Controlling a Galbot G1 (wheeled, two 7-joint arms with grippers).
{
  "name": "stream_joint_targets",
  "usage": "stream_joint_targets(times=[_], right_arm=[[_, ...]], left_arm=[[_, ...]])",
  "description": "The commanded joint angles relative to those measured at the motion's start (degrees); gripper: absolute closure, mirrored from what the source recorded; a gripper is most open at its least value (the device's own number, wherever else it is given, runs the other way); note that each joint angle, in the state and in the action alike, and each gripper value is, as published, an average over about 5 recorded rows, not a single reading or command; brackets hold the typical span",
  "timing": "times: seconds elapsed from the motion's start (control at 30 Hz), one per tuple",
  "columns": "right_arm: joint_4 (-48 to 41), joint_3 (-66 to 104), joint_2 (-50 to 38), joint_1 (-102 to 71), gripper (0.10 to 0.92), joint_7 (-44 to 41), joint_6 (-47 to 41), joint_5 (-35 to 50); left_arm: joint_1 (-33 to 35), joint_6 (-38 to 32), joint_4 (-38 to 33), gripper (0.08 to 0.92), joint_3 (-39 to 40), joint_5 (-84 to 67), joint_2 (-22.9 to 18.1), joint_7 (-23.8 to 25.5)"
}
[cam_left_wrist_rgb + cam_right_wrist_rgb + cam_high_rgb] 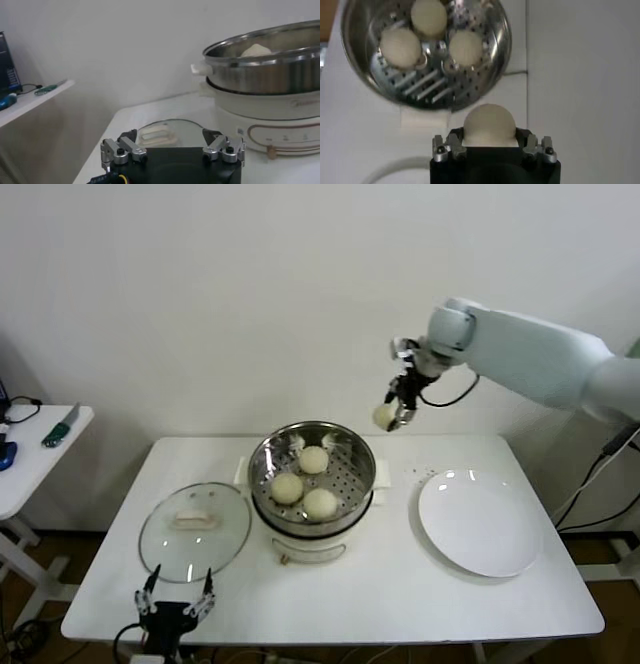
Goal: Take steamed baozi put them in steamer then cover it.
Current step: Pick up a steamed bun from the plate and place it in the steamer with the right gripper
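Note:
The steamer [361,481], a shiny perforated basket on a white cooker base, stands mid-table and holds three cream-white baozi [313,460] [287,488] [320,504]. High above its far right rim, my right gripper [397,410] is shut on another baozi [384,416]. From the right wrist that baozi [489,125] sits between the jaws, with the steamer [372,82] and its buns below. The glass cover [195,524] lies flat on the table left of the steamer. My left gripper [177,592] hovers open at the table's front edge, just short of the cover [165,134].
A flat white plate [479,522] lies right of the steamer. A small side table [35,446] with tools stands at the far left. A wall runs close behind the table.

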Motion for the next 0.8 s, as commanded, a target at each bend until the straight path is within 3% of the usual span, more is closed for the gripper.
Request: stream_joint_targets(times=[0.03, 0.8], right_arm=[[2.0, -8.2, 12.0, 5.5, 0.343, 3.0, -4.2, 15.5], [2.8, -17.2, 14.8, -1.2, 0.338, 4.1, -4.1, 10.6]], left_arm=[[-0.1, -0.5, -0.1, 0.177, 0.7, 1.2, 1.1, 0.3], [-1.1, 0.1, 0.8, 0.177, -0.4, -0.8, 2.2, 0.3]])
